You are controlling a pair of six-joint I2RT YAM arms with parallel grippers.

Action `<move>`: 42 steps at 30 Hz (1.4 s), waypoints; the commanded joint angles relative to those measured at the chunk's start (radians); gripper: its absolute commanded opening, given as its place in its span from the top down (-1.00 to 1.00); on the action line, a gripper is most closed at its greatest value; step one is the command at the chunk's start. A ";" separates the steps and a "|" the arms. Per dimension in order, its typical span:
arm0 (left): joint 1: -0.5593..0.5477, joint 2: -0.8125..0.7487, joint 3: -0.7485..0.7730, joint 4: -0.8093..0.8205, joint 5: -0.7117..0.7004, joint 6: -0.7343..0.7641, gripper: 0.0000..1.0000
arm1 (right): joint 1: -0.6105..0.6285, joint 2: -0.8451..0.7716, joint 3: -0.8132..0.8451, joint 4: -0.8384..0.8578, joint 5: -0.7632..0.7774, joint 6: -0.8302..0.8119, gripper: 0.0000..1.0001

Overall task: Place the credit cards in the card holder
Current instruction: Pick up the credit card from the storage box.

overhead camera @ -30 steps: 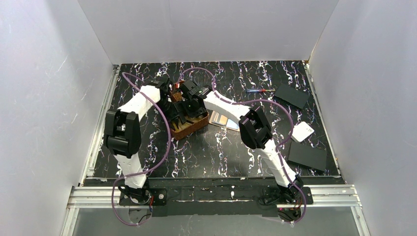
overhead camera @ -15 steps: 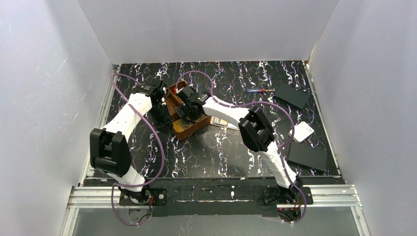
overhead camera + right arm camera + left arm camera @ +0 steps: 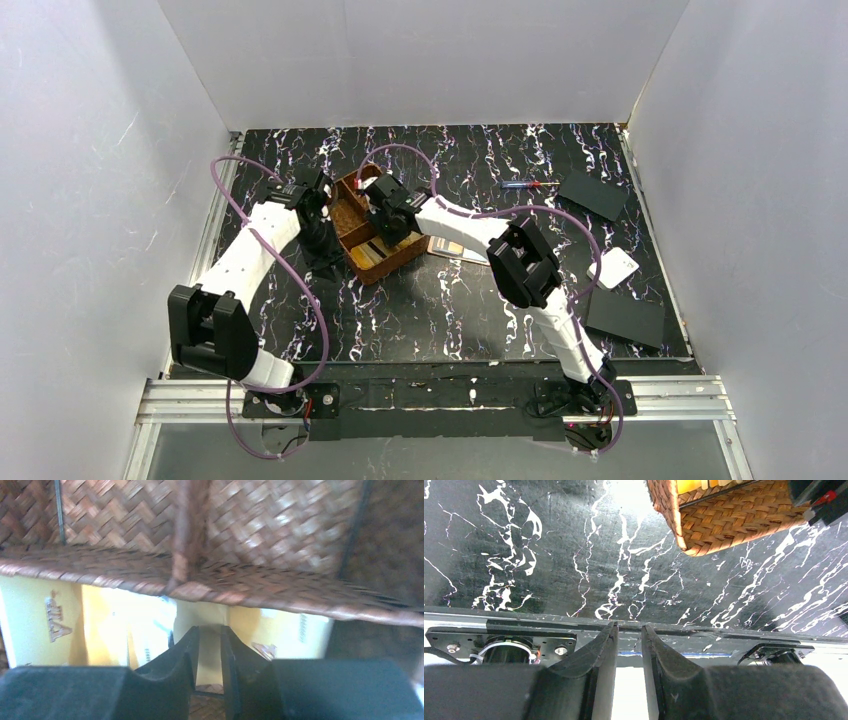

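In the woven tray's (image 3: 388, 268) near compartment, yellow credit cards (image 3: 40, 625) lay beneath your right gripper (image 3: 210, 630), its fingers drawn close, perhaps pinching one; I couldn't tell. Your left gripper (image 3: 629, 627) hung narrowly parted, empty, above the bench (image 3: 549, 555).

We see a table (image 3: 450, 300) of black marbling, veined in white and faint purple. The woven tray (image 3: 724, 525) is brown, plaited in a zigzag pattern. The credit cards (image 3: 30, 620) in it are yellow-gold with tan lettering. The flat plates (image 3: 625, 317) are black, the small box (image 3: 615, 267) white, the cables (image 3: 400, 147) purple.
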 commanded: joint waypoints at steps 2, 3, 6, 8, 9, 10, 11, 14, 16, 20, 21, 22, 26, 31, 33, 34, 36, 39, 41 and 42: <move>-0.001 -0.039 -0.031 -0.021 -0.022 -0.010 0.53 | 0.006 0.016 -0.034 -0.093 -0.198 0.081 0.40; -0.001 -0.035 -0.037 -0.013 -0.016 -0.011 0.53 | 0.000 0.002 -0.054 -0.070 -0.248 0.099 0.36; 0.003 -0.022 -0.049 0.008 0.006 -0.016 0.53 | -0.028 -0.027 -0.121 0.029 -0.426 0.196 0.18; 0.008 -0.012 -0.051 0.018 0.012 -0.015 0.53 | -0.048 -0.041 -0.151 0.079 -0.516 0.244 0.01; 0.012 -0.007 -0.050 0.019 0.014 -0.013 0.53 | -0.055 -0.054 -0.174 0.121 -0.540 0.270 -0.10; 0.016 0.001 -0.048 0.020 0.016 -0.009 0.52 | -0.060 -0.072 -0.191 0.152 -0.547 0.285 -0.21; 0.020 0.012 -0.045 0.020 0.019 -0.007 0.51 | -0.066 -0.085 -0.201 0.176 -0.549 0.296 -0.32; 0.032 0.035 -0.041 0.040 0.047 -0.012 0.51 | -0.086 -0.094 -0.169 0.158 -0.549 0.286 -0.49; 0.035 0.053 -0.033 0.050 0.065 -0.016 0.50 | -0.091 -0.086 -0.113 0.086 -0.497 0.231 -0.59; 0.037 0.084 -0.029 0.062 0.090 -0.021 0.50 | -0.090 -0.048 -0.045 -0.021 -0.408 0.147 -0.78; 0.037 0.085 -0.032 0.063 0.092 -0.022 0.50 | -0.088 -0.039 -0.042 -0.027 -0.391 0.138 -0.81; 0.037 0.086 -0.035 0.063 0.094 -0.023 0.50 | -0.081 -0.035 -0.040 -0.030 -0.370 0.130 -0.82; 0.038 0.078 -0.056 0.062 0.093 -0.027 0.50 | -0.034 -0.029 -0.049 -0.019 -0.276 0.096 -0.89; 0.042 0.067 -0.064 0.049 0.082 -0.031 0.50 | 0.012 -0.014 -0.059 -0.002 -0.167 0.082 -0.92; 0.045 0.064 -0.066 0.045 0.081 -0.033 0.50 | 0.029 -0.012 -0.068 0.020 -0.155 0.090 -0.93; 0.046 0.062 -0.067 0.043 0.081 -0.034 0.50 | 0.040 -0.008 -0.069 0.024 -0.146 0.094 -0.94; 0.048 0.057 -0.069 0.039 0.077 -0.034 0.50 | 0.063 0.006 -0.069 0.033 -0.106 0.103 -0.96; 0.049 0.054 -0.071 0.035 0.076 -0.033 0.50 | 0.087 0.045 -0.051 0.016 -0.014 0.119 -0.96; 0.049 0.051 -0.076 0.033 0.077 -0.032 0.50 | 0.088 0.065 -0.037 -0.003 0.032 0.139 -0.94; 0.049 0.049 -0.078 0.031 0.077 -0.031 0.50 | 0.088 0.070 -0.044 -0.001 0.048 0.143 -0.91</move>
